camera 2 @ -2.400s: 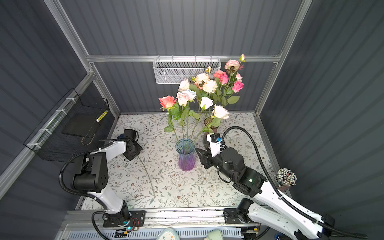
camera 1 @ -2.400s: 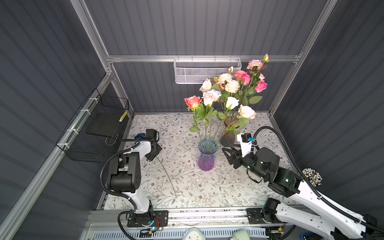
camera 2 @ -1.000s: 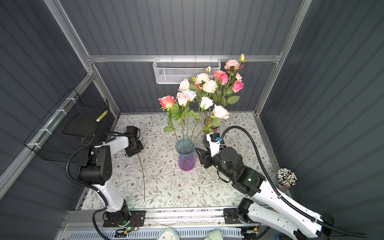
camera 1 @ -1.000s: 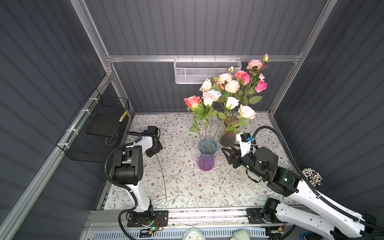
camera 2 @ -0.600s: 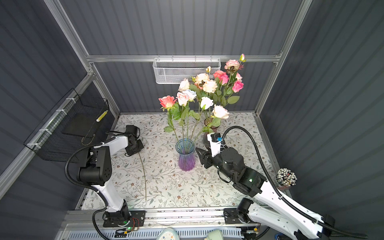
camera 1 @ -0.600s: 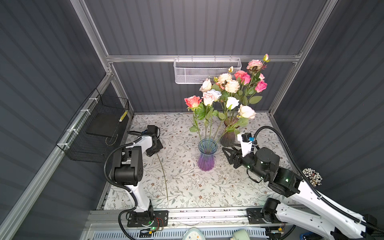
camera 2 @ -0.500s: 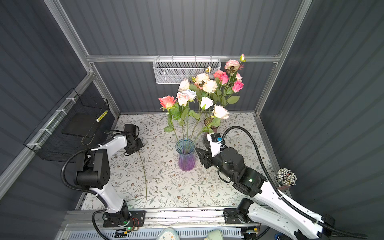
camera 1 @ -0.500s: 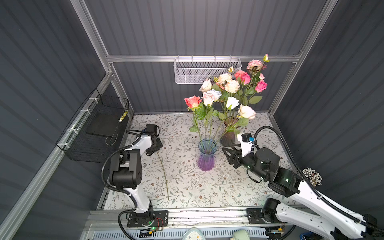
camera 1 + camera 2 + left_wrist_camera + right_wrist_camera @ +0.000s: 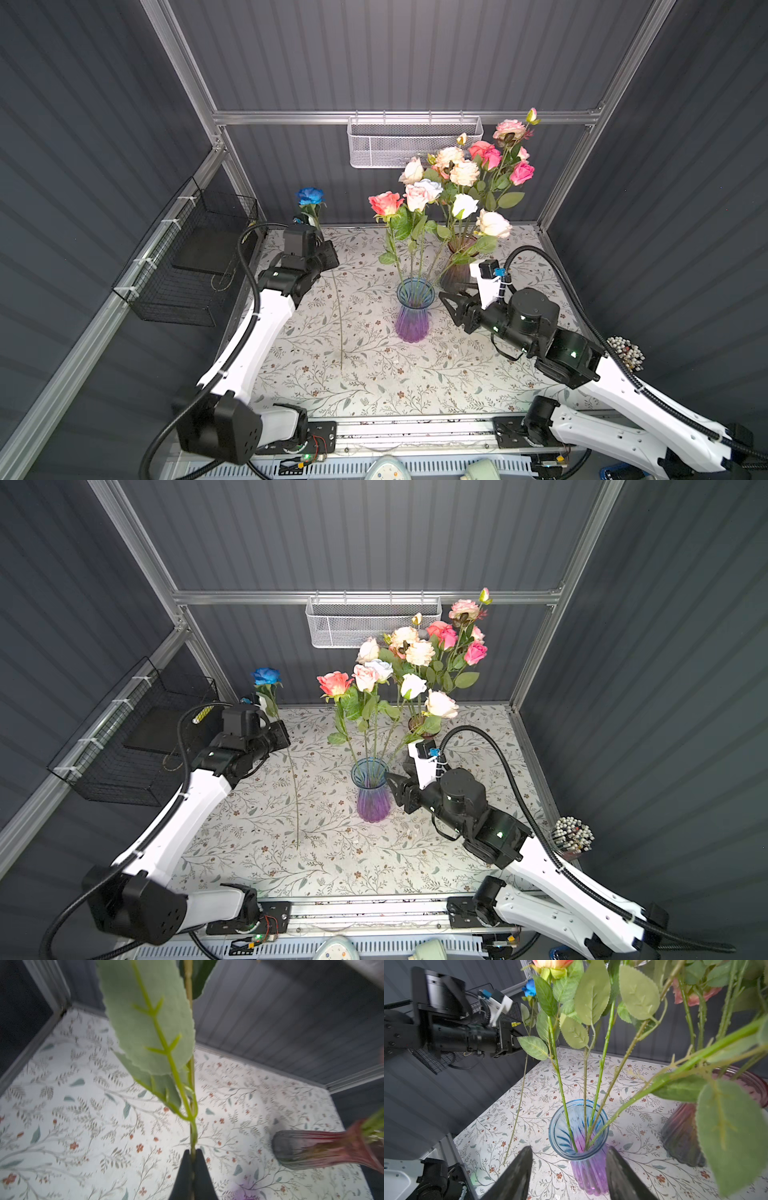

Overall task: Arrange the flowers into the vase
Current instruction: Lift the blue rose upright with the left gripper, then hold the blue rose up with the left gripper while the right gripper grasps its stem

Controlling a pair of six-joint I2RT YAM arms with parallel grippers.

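Observation:
A blue-to-purple glass vase (image 9: 412, 320) (image 9: 371, 798) (image 9: 588, 1174) stands mid-table and holds several flowers (image 9: 386, 203) with pink, coral and white heads. My left gripper (image 9: 330, 259) (image 9: 284, 737) (image 9: 192, 1150) is shut on the stem (image 9: 193, 1138) of a blue rose (image 9: 309, 195) (image 9: 265, 675) (image 9: 530, 989). That rose stands nearly upright left of the vase, its stem end (image 9: 341, 368) down at the tablecloth. My right gripper (image 9: 448, 307) (image 9: 394, 789) (image 9: 569, 1148) is open just right of the vase, holding nothing.
A dark reddish vase (image 9: 457, 272) (image 9: 681, 1142) packed with more roses stands behind the glass one. A black wire basket (image 9: 187, 266) hangs on the left wall and a white mesh basket (image 9: 415, 141) on the back wall. A bundle of white-tipped sticks (image 9: 625, 353) sits at the far right.
My left arm has risen from low over the table and stood the blue rose up, so its head now shows above the gripper. The right gripper has hardly moved.

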